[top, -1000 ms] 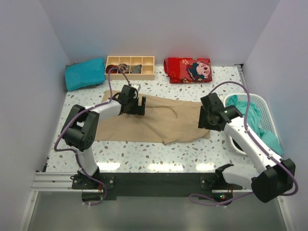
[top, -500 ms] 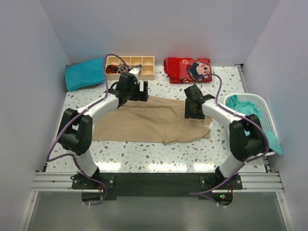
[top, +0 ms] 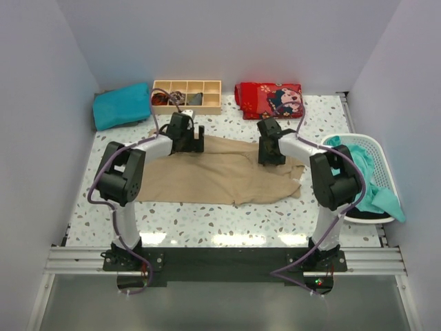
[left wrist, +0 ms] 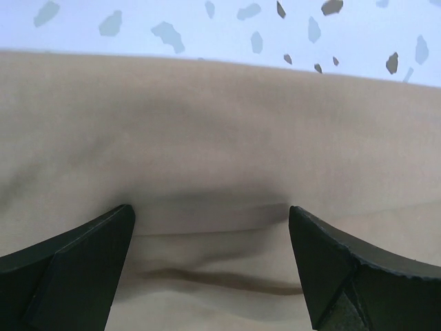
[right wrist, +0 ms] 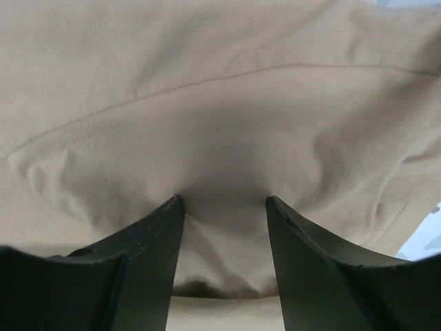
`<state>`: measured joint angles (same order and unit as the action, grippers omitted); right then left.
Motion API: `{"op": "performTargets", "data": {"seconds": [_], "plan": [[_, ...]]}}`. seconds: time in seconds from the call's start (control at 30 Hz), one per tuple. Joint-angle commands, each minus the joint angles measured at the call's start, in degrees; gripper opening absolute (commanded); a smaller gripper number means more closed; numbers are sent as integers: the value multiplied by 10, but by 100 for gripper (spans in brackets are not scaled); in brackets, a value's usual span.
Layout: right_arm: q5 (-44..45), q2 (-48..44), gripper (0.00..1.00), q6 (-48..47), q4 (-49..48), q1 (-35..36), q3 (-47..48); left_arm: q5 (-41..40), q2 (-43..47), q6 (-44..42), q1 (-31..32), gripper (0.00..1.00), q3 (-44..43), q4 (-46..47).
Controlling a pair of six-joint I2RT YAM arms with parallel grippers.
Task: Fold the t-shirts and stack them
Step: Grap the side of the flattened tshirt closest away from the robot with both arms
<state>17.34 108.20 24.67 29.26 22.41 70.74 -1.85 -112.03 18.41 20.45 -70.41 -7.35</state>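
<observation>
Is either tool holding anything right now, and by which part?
The left tool holds nothing; it is open, resting on the tan t-shirt near its far edge. The right tool has cloth there bunched between its jaws; grip cannot be told.

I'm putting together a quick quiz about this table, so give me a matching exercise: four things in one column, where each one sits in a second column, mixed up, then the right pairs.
Things
1. tan t-shirt
2. white basket
3. red patterned cloth
4. wooden tray

Places
A. far edge, just right of the wooden tray
B. right side, with teal cloth inside
C. far edge, next to the folded teal cloth
D. spread out in the middle

Pairs: 1-D, 2-B, 3-A, 4-C
</observation>
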Motion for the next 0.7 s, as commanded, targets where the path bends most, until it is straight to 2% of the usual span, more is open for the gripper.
{"op": "performTargets", "data": {"seconds": [0.0,0.27,0.37,0.47,0.53,0.67], "plan": [[-20,53,56,5,2,-20,55,3,-34,1,-34,100,4,27],[-52,209,56,-34,50,-39,242,13,-91,5,-72,100,-60,17],[-61,221,57,-53,54,-39,291,28,-89,12,-71,100,-66,24],[-76,165,58,-63,0,-40,250,39,-58,13,-63,100,-46,44],[-78,90,60,-71,-42,-39,192,40,-32,11,-50,100,-22,65],[-61,-34,61,-65,-54,-39,105,20,52,6,-15,100,8,89]]}}
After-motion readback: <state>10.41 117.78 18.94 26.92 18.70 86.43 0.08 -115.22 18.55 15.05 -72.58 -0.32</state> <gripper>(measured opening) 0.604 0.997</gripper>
